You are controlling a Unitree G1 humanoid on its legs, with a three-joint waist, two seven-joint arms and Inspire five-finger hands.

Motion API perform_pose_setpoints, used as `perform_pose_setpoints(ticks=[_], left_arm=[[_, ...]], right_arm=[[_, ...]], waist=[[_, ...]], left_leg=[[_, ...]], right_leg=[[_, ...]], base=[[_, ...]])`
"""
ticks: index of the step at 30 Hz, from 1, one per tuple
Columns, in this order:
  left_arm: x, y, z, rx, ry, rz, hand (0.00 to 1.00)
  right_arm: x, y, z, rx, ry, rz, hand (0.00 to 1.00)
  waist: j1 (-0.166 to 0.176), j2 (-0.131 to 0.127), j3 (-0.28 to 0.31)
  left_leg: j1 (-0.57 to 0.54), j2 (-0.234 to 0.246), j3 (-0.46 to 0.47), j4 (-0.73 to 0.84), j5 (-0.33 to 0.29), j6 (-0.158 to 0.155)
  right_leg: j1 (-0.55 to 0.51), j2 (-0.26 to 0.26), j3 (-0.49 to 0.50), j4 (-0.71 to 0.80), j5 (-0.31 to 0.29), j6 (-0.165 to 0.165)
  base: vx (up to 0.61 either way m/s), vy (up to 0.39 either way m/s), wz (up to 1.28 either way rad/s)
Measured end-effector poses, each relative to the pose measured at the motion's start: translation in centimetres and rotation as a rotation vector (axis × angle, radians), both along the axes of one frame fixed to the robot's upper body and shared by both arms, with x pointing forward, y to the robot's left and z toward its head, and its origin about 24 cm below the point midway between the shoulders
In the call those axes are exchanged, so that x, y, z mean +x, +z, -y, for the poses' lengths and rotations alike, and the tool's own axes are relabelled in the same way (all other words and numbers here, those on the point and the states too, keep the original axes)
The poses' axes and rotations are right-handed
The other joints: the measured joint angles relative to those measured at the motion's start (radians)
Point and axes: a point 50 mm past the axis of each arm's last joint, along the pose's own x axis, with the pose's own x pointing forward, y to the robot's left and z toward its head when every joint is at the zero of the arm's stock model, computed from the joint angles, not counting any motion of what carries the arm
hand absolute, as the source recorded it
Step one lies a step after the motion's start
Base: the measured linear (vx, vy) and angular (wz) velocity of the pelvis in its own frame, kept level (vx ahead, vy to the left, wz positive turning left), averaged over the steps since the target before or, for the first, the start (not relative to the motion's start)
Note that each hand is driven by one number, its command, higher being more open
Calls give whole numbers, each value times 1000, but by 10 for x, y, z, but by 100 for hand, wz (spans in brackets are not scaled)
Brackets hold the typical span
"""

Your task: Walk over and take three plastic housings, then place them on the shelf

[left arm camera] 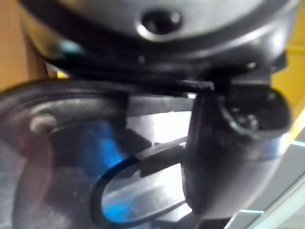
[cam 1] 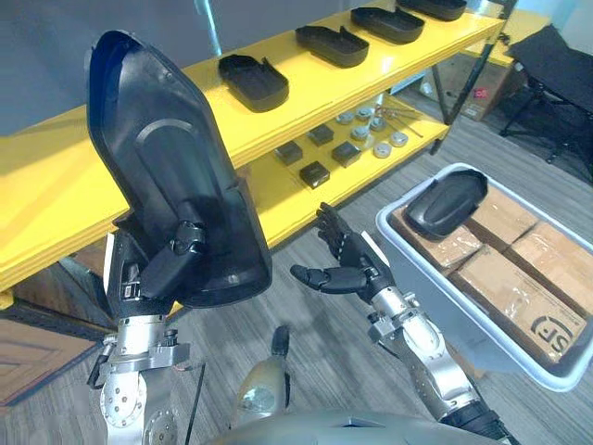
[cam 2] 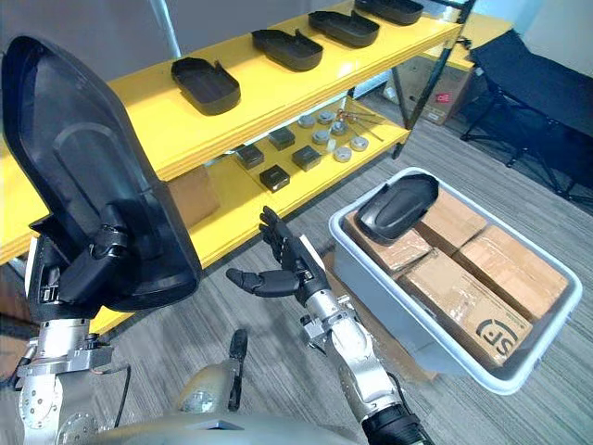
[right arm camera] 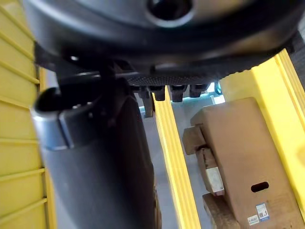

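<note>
Our left hand pinched the lower rim of a housing that stood tall above it, while our right hand hung spread and empty. We judged that so low a grip might let the housing pivot, slip, or clip the shelf just beyond.

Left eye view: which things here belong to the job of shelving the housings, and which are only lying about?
For the job: held housing, gripped by left hand; placed housings on yellow shelf; spare housing in grey bin; right hand, open and idle.
Lying about: cardboard boxes in the bin; dark blocks and round parts on the lower shelf board.
</note>
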Motion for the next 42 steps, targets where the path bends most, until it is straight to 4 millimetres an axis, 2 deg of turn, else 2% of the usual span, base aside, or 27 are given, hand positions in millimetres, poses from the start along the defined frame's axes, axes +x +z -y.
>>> perform_pose_setpoints(ticks=[2,3,4,5,7,8,9,10,11,12,13,14,15,17,18,20,22,24,25,28,29,30,31,32,36,40,42], left_arm=[[-2,3,-7,30,11,11,0],[-4,3,-12,44,30,10,0],[-3,2,-13,32,49,8,0],[-3,1,-14,20,65,5,0],[-3,2,-17,26,93,4,0],[-2,3,-20,19,114,8,0],[-1,4,-21,0,140,12,0],[0,4,-21,-5,145,16,0],[6,8,-20,-11,143,41,0],[14,14,-18,-17,133,79,0],[21,17,-17,-23,127,102,0],[29,19,-17,-26,123,117,0],[32,19,-18,-25,124,113,0],[36,16,-20,-26,132,95,0],[35,11,-20,-32,134,75,0],[33,5,-16,-45,119,45,0],[27,-1,-17,-45,126,14,0],[21,-7,-17,-59,144,-13,0],[20,-9,-16,-72,149,-21,0],[25,-10,-6,-91,111,-19,0],[27,-10,-2,-92,92,-18,0],[30,-10,7,-89,54,-19,0],[32,-10,11,-86,33,-19,0],[34,-8,15,-70,8,-14,0],[42,0,17,3,-44,7,0],[43,3,15,71,-102,-4,0],[44,5,15,103,-136,-1,0]], right_arm=[[1,2,-1,19,-29,6,100],[2,2,-2,29,-44,5,100],[3,4,1,28,-58,17,100],[4,7,4,37,-77,41,100],[12,17,5,44,-85,93,100],[17,24,5,51,-86,128,100],[25,34,6,51,-84,179,100],[28,40,7,47,-88,209,100],[32,52,13,20,-123,295,100],[34,66,21,25,-174,379,100],[35,77,28,42,-214,436,100],[35,91,36,65,-257,503,100],[34,96,40,73,-282,531,100],[30,109,49,87,-331,593,100],[28,116,56,83,-349,629,100],[27,122,68,50,-380,653,100],[27,120,80,35,-410,628,100],[28,116,81,41,-404,602,100],[27,114,82,46,-397,596,100],[27,114,83,45,-379,598,100],[26,113,84,42,-382,596,100],[24,111,87,39,-396,589,100],[23,110,88,42,-406,584,100],[23,107,87,62,-417,573,100],[23,101,83,88,-435,551,100],[17,88,79,116,-464,494,100],[13,80,75,112,-455,460,100]], waist=[[7,-45,10],[23,-67,13],[19,-62,11],[23,-60,2],[20,-60,-1],[14,-58,0],[4,-40,9],[-3,-26,11],[-15,0,11],[-31,19,11],[-38,30,13],[-60,39,15],[-69,38,15],[-88,10,3],[-87,-15,-10],[-92,-12,-14],[-81,23,-23],[-77,29,-27],[-72,34,-25],[-84,31,-24],[-86,32,-24],[-91,55,-39],[-98,54,-38],[-110,40,-36],[-118,3,-27],[-117,-3,-30],[-132,-7,-35]], left_leg=[[-46,-24,47,132,-74,33],[-60,-37,71,223,-162,34],[-69,-44,61,266,-192,30],[-63,-50,49,268,-201,38],[-24,-56,27,217,-207,51],[-2,-59,6,194,-214,66],[40,-57,-16,170,-217,67],[59,-54,-34,161,-219,66],[81,-47,-66,148,-223,64],[87,-44,-106,139,-227,65],[89,-43,-137,129,-229,66],[90,-43,-168,121,-230,65],[92,-44,-181,120,-230,64],[95,-68,-221,123,-238,50],[94,-91,-237,123,-246,37],[80,-62,-180,190,-268,21],[65,23,-67,329,-346,7],[56,64,-1,390,-351,9],[44,97,84,435,-352,11],[14,147,238,433,-383,10],[14,153,243,394,-372,-2],[31,165,250,293,-272,-16],[44,152,258,273,-243,-24],[62,114,264,247,-234,-8],[146,38,304,177,-251,19],[232,2,352,48,-214,22],[239,-5,384,-3,-191,21]], right_leg=[[19,-22,20,-4,-22,1],[50,-27,36,10,-14,-9],[32,-54,71,102,3,-37],[-44,-97,156,245,70,-55],[-134,-141,222,424,136,-84],[-178,-142,240,479,79,-99],[-225,-114,253,496,12,-142],[-245,-90,256,481,-9,-171],[-297,-32,291,425,-34,-213],[-367,23,366,363,-36,-220],[-413,57,435,310,-25,-206],[-438,94,505,206,7,-156],[-437,103,534,152,21,-133],[-416,115,616,55,30,-116],[-398,118,640,35,40,-105],[-360,106,569,37,62,-132],[-273,136,470,31,88,-142],[-218,156,433,-9,85,-145],[-164,169,401,-50,91,-152],[-76,164,329,-131,127,-127],[-69,160,326,-135,127,-125],[-61,153,320,-134,129,-119],[-54,141,318,-132,129,-110],[-55,104,307,-121,141,-90],[-35,35,304,-104,166,-50],[-55,3,312,-68,172,-44],[-87,0,318,-72,174,-43]], base=[[93,43,50],[143,25,29],[216,106,42],[140,133,39],[210,147,25],[226,65,17],[131,9,12],[135,42,23],[108,38,54],[118,13,80],[116,-56,117],[101,-97,113],[107,-186,141],[110,-270,128],[200,-393,150],[204,-339,143],[157,-209,105],[150,-143,67],[350,-143,71],[298,-61,59],[323,57,52],[210,121,28],[249,191,23],[222,213,16],[176,169,-8],[43,57,-28],[-35,0,-44]])
